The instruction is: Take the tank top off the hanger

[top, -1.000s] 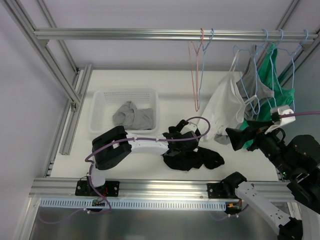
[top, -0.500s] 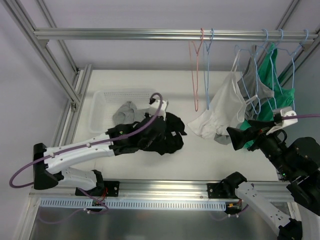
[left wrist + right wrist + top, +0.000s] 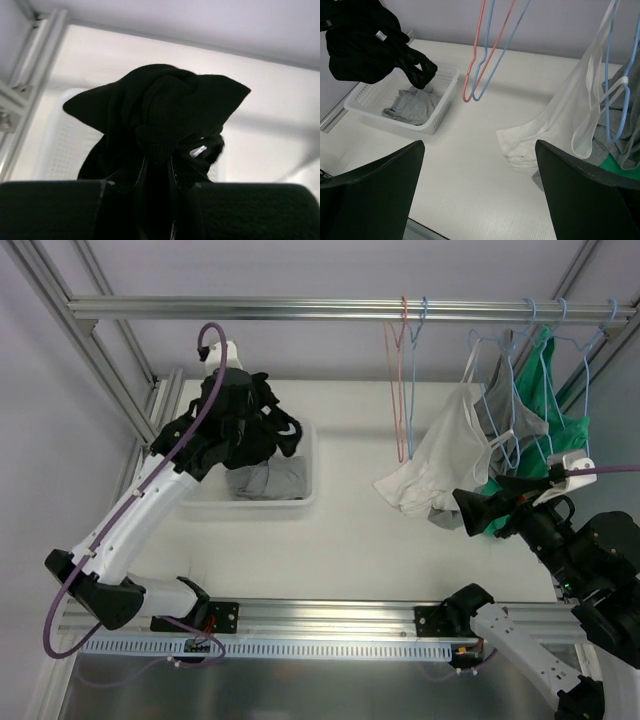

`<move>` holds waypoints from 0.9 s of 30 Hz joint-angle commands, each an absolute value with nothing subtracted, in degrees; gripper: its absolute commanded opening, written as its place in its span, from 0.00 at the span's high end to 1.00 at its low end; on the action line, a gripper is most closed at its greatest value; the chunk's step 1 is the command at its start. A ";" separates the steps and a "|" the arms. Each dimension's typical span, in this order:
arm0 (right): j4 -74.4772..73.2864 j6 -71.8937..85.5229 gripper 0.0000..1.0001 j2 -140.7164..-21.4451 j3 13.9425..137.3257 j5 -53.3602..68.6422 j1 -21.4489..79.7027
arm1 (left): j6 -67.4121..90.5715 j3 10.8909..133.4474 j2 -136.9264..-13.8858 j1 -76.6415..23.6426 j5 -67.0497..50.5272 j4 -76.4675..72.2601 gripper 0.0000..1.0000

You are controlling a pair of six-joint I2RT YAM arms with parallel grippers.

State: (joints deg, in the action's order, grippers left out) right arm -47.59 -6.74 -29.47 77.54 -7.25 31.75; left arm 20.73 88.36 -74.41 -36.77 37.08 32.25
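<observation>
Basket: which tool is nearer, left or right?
Left. The left tool, shut on the black tank top, hangs above the basket. The right tool is open, far across the table beside the hanging white tank top.

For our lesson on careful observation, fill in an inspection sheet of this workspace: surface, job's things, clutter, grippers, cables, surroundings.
Surface: white table, with a white basket at its left.
Job's things: black tank top off any hanger, held above the basket; white tank top hanging below the rail, hem on the table.
Clutter: grey garment in the basket; two empty hangers, pink and blue; green garment hung at right.
Grippers: left gripper shut on the black tank top; right gripper open, holding nothing.
Cables: purple cable on the left arm, another on the right; no snag seen.
Surroundings: aluminium frame, pale walls.
</observation>
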 commanded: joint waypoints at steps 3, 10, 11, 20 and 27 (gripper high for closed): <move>-43.86 -7.12 0.01 -30.76 77.43 -7.56 31.55 | 23.98 84.74 -79.79 -29.19 32.52 32.96 1.00; -43.86 -7.12 0.00 -31.38 76.47 -6.51 31.64 | 31.46 76.74 -85.43 -27.51 30.24 31.99 1.00; -43.86 -7.21 0.00 -31.29 76.20 -6.16 31.55 | 32.42 75.16 -85.69 -27.51 29.54 31.73 1.00; -47.11 -8.17 0.01 -38.05 72.34 -10.28 31.55 | 34.27 72.16 -82.28 -22.85 21.62 31.37 0.46; -47.02 -7.65 0.01 -39.11 72.51 -13.97 31.55 | 34.45 77.42 -66.64 -22.85 25.48 41.91 0.01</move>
